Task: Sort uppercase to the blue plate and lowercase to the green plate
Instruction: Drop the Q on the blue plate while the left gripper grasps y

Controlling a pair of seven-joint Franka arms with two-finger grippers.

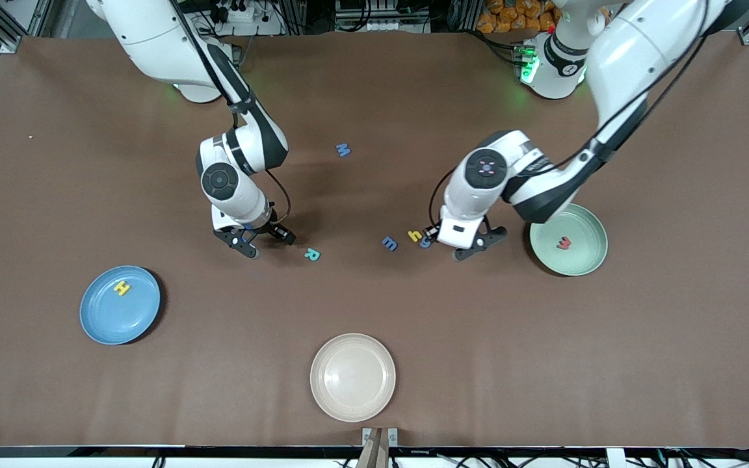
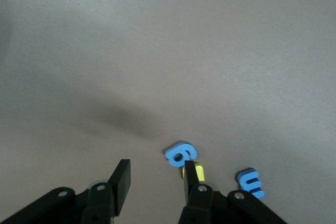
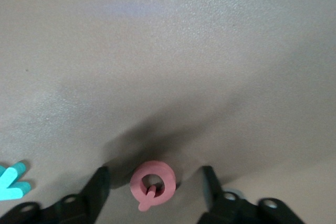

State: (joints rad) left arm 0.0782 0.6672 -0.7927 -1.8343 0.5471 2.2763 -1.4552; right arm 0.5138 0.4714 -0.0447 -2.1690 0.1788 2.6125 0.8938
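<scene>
both hands (image 1: 254, 242) (image 1: 472, 247) hover over letters

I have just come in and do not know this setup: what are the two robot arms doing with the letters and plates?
They are sorting foam letters onto plates. The yellow H already lies on the blue plate, and the red w on the green plate. The right gripper is low over the table with its fingers on either side of the pink Q. The left gripper is open, hovering over the blue g and yellow h. The blue m, teal R and blue M lie on the table; the cream plate holds nothing.
</scene>
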